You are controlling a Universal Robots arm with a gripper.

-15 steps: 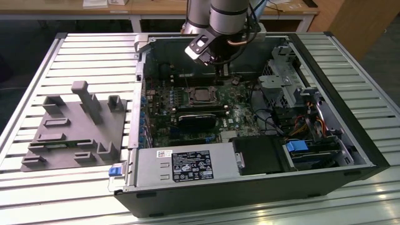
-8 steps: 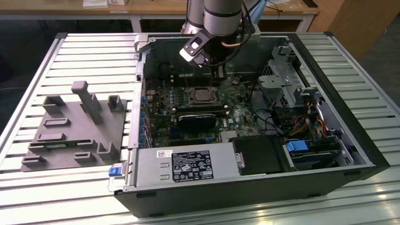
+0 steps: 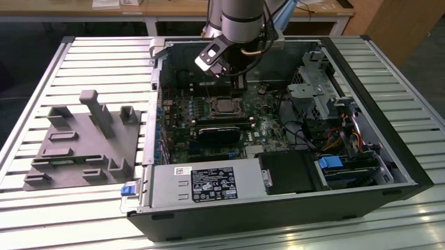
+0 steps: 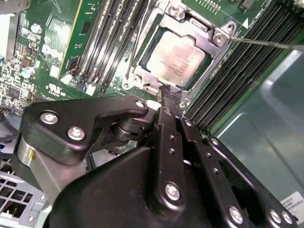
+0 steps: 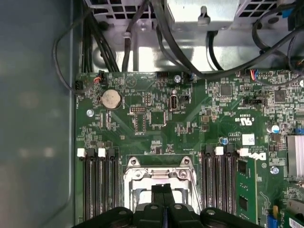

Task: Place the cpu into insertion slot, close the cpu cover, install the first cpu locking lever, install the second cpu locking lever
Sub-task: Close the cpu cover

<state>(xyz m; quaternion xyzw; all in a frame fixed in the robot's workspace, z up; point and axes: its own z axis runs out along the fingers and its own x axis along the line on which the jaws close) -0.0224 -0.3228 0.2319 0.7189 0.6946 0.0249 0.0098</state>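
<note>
Second wrist view — cpu (image 4: 176, 59) seated, memory slots (image 4: 102, 42) flanking

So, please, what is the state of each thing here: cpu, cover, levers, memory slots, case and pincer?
cpu: seated in the insertion slot, metal top up.
cpu cover: closed down over the cpu.
locking lever: sticks out across the memory slots; latched or not, cannot tell.
memory slots: all but one empty.
computer case: lying on its side, open.
pincer: shut, tip at the slot's edge.
</note>
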